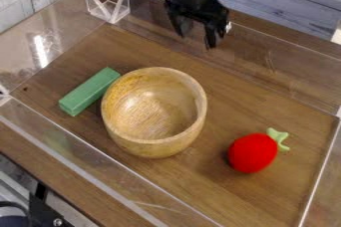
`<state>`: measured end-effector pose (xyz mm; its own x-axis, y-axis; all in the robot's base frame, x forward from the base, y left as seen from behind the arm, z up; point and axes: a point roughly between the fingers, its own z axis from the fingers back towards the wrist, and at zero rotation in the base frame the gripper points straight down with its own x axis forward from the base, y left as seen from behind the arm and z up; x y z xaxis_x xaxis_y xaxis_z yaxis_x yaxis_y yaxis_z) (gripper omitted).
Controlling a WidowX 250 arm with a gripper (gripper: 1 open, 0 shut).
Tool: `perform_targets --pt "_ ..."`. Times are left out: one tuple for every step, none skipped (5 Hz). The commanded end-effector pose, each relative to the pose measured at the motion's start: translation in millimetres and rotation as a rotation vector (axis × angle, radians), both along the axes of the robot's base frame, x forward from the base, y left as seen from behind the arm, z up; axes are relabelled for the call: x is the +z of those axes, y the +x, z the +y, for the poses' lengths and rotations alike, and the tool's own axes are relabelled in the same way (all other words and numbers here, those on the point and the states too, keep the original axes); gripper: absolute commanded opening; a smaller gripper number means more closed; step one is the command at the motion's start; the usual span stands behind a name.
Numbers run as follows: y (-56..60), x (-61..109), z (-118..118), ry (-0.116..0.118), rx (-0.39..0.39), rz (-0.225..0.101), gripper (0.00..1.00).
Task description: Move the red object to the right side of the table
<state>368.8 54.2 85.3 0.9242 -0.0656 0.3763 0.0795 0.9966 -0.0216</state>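
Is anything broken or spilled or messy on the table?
No, nothing stands out. The wooden bowl sits upright and empty, the green block lies flat beside it, and the red fruit rests whole near the right side. The open gripper hangs at the back, holding nothing.

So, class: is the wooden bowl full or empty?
Empty. The wooden bowl sits upright and its bare inside is visible; the red object lies outside it on the table.

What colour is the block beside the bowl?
Green; the block shows clearly in the camera view.
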Motion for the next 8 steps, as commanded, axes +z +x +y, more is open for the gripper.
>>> perform_targets --pt "5.1 10.7 8.2 0.005 0.022 -0.022 1.00" --pt "6.9 5.3 5.4 0.011 0.005 -0.037 1.00" --pt "3.8 3.4 0.3 0.023 0.074 -0.043 1.00" --pt "3.0 3.1 -6.8 0.026 0.137 -0.061 1.00" --pt "3.0 9.3 -16.7 0.021 0.181 -0.083 1.00" --pt "2.2 7.4 -12.9 0.021 0.181 -0.104 1.00" --pt "3.3 4.5 -5.1 0.034 0.165 -0.109 1.00" --pt "2.5 6.4 2.2 0.044 0.168 -0.117 1.00"
